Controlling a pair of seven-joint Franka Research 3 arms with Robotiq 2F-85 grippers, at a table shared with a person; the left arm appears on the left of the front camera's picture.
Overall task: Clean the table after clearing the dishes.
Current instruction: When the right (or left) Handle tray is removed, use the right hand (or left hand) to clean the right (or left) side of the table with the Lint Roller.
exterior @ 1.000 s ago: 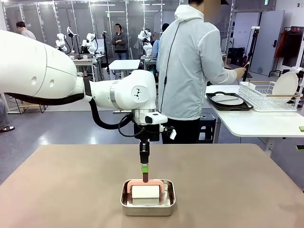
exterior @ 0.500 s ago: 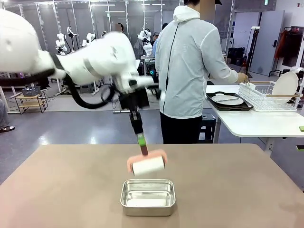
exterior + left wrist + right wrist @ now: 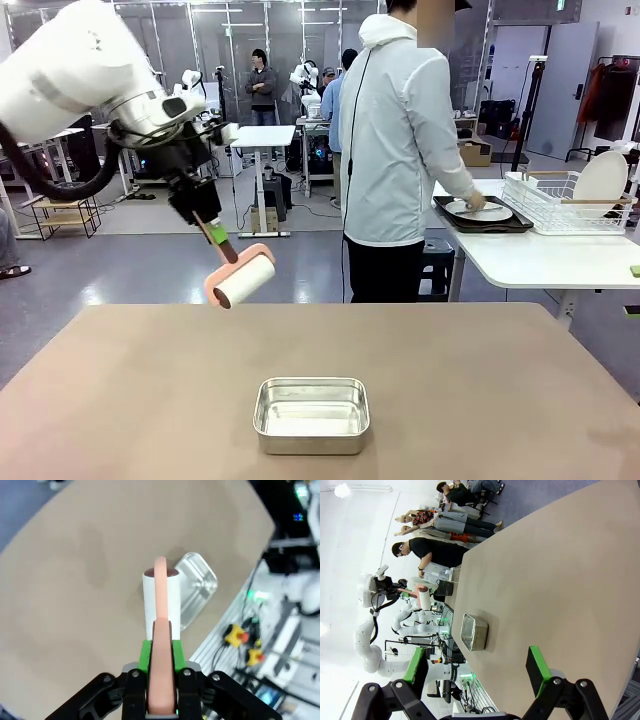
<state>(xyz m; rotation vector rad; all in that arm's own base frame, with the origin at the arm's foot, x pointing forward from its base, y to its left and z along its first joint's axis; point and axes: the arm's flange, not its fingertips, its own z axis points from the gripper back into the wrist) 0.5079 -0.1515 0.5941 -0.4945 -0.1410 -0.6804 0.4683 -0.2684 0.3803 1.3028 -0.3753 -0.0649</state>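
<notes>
Lifted from the steel tin (image 3: 311, 413), the roller (image 3: 243, 281) now hangs above the tabletop's (image 3: 480, 400) 10 o'clock, left gripper (image 3: 217, 237) clamped on its pink handle; right gripper (image 3: 475, 672) gapes empty. You lower it next and begin wiping.

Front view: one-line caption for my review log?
Left gripper shut on a pink-handled white roller, held above the tan-brown table, left of the square steel tin.
</notes>
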